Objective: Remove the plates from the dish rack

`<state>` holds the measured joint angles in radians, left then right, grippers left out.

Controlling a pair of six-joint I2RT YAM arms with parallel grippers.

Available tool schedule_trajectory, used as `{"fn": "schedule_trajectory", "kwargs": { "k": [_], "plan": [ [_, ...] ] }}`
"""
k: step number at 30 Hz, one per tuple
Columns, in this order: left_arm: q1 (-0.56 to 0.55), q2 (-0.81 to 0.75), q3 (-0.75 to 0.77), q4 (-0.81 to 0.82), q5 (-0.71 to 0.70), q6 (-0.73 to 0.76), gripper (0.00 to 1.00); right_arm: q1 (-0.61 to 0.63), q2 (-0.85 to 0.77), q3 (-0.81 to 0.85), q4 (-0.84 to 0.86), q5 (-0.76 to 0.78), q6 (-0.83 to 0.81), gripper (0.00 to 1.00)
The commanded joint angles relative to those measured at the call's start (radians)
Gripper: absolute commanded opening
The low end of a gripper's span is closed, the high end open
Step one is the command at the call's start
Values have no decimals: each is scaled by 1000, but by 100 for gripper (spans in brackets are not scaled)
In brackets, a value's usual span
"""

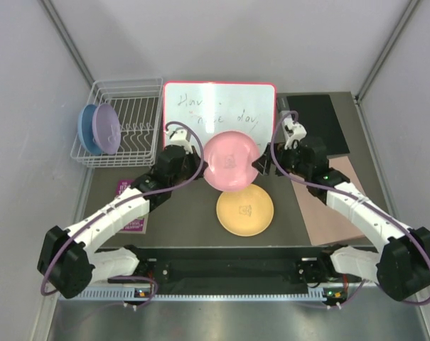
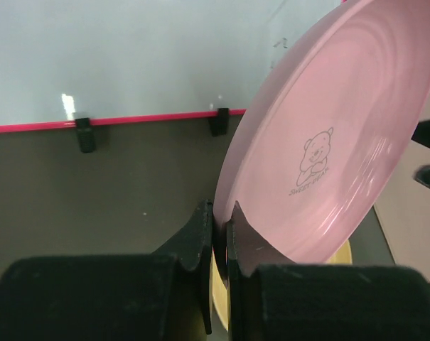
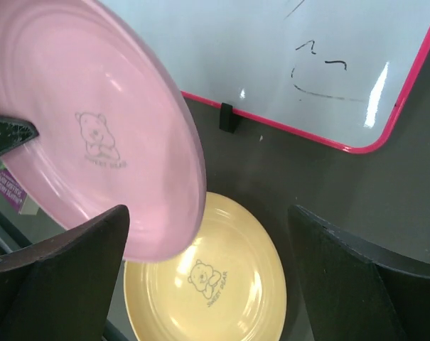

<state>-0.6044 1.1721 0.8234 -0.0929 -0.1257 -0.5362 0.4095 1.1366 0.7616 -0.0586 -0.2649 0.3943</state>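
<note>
Task halfway; yellow plate (image 1: pixel 244 210) on worktop (image 1: pixel 179 229); left claw (image 2: pixel 220 234) pinches pink plate (image 1: pixel 230 160); right claw (image 3: pixel 206 210) spread; blue plate (image 1: pixel 85 128), lavender plate (image 1: pixel 106 129) in rack (image 1: pixel 140 121).

I see the pink plate (image 1: pixel 231 160) tilted above the flat yellow-orange plate (image 1: pixel 244 210); blue plate (image 1: pixel 85 128) and lavender plate (image 1: pixel 106 128) stand, apparently slotted, in the white dish rack (image 1: pixel 140 114).

The pink round plastic plate (image 1: pixel 230 162), tilted and pinched at its rim by the left arm's fingers (image 2: pixel 200 234), fills the space between the two wrists. Below it, the yellow-orange plate (image 1: pixel 244 210) lies flat on the dark worktop (image 1: pixel 193 213). The red-framed whiteboard (image 1: pixel 218 106) blocks the far side, with a bare strip of worktop at its foot. The right arm's fingers (image 3: pixel 357 277) stand spread by the pink rim. The white wire dish rack (image 1: pixel 140 121) sits far left, beyond the left arm.
</note>
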Motion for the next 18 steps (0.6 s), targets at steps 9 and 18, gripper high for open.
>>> {"fn": "schedule_trajectory", "kwargs": {
  "k": [9, 18],
  "plan": [
    [-95, -34, -23, 154, 8, -76, 0, -5, 80, 32, 95, -36, -3, 4],
    [-94, -78, -10, 47, -192, 11, 91, -6, -167, -54, -107, 148, -26, 0]
  ]
}}
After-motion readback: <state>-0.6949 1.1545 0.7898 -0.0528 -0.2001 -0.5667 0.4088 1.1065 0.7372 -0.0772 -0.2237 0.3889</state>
